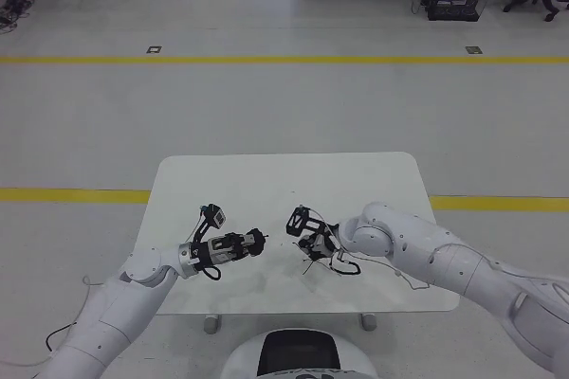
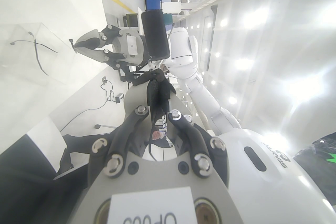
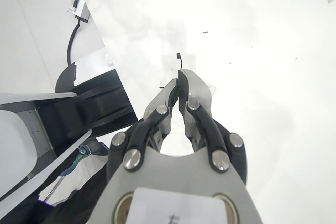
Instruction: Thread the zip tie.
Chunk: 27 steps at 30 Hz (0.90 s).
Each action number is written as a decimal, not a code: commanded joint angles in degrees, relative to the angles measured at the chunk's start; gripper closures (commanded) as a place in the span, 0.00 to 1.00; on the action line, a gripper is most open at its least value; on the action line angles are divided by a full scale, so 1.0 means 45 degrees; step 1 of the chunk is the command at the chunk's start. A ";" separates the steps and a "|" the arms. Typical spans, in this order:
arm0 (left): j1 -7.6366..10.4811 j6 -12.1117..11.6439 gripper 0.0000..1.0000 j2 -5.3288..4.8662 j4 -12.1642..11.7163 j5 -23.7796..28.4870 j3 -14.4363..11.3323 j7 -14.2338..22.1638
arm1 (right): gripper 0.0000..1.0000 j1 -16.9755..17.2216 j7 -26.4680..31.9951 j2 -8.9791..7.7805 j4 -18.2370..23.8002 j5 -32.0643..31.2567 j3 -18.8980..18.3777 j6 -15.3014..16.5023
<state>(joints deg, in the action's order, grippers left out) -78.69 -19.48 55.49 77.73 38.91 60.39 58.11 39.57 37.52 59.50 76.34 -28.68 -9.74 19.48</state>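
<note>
Nearest the robot, spare black zip ties [image 2: 35, 44] lie loose on the white rounded table [image 1: 266, 180]. Just above them, the right gripper [image 3: 178, 76] is clamped on a thin black plastic zip tie [image 3: 180, 60], its small head poking past the fingertips. Facing it, the left gripper [image 2: 157, 80] has its pads pressed together; I cannot tell whether anything sits between them.

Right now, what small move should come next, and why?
Probably lift the right pincer off the table and bring it level, facing the left pincer. The right is shut on a zip tie, its head poking past the tips, and a gap separates the two pincers, so threading cannot start.
</note>
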 commanded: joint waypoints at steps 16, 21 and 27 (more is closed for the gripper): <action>0.0000 0.0000 1.00 0.0000 0.0000 0.0000 0.0000 0.0000 | 1.00 0.1083 -0.2680 -0.0461 0.0058 0.0585 -0.1325 -0.0770; 0.0000 0.0000 1.00 0.0000 0.0000 0.0000 0.0000 0.0000 | 1.00 0.2280 -0.4975 -0.1157 0.0522 0.1516 -0.2769 -0.0226; 0.0000 0.0000 1.00 0.0000 0.0000 0.0000 0.0000 0.0000 | 1.00 0.3585 -0.6022 -0.1819 0.1647 0.2885 -0.4025 0.0000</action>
<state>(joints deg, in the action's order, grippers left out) -78.69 -19.48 55.49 77.73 38.91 60.39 58.11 55.34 10.27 51.59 83.29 -16.24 -27.40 19.51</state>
